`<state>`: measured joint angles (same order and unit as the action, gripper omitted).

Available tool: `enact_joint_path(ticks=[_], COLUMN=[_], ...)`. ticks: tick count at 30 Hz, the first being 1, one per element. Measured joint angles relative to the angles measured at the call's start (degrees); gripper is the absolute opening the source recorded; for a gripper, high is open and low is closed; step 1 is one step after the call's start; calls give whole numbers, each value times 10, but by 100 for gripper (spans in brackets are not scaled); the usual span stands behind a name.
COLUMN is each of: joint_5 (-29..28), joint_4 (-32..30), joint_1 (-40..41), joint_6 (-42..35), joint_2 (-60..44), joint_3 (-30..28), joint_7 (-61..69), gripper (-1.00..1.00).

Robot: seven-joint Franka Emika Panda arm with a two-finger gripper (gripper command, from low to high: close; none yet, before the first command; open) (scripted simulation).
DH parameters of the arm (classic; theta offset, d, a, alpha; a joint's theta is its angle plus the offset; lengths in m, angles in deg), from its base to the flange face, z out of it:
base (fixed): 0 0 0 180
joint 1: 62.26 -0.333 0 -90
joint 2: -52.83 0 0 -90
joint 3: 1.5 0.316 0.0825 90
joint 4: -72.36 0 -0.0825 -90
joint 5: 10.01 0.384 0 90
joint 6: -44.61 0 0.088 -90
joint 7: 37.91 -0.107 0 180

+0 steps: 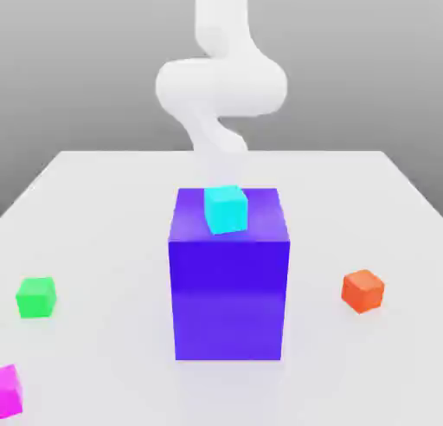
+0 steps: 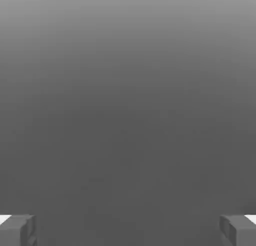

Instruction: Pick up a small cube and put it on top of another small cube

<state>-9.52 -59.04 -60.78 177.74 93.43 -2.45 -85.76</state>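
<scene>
Cyan cube (image 1: 226, 209) sits atop tall blue block (image 1: 229, 290).

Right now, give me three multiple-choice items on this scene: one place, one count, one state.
1. Where does the cyan cube sit?
A. on the big blue block
B. on the table beside the green cube
C. on the orange cube

2. How many small cubes lie on the table itself?
A. one
B. three
C. five

3. How do the gripper jaws stand?
A. shut on the magenta cube
B. shut, empty
C. open, empty

Key: 1 A, it rests on the block's top. 2 B, green, orange, magenta. 3 C, fingers far apart, nothing between.
</scene>
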Motion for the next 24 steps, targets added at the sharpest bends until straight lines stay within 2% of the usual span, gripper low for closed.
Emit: enact_joint_path(ticks=[24], joint_5=[71], joint_4=[37], joint_1=[140], joint_6=[129], joint_2=[-503], joint_3=[-101], joint_7=[-176], gripper=[0])
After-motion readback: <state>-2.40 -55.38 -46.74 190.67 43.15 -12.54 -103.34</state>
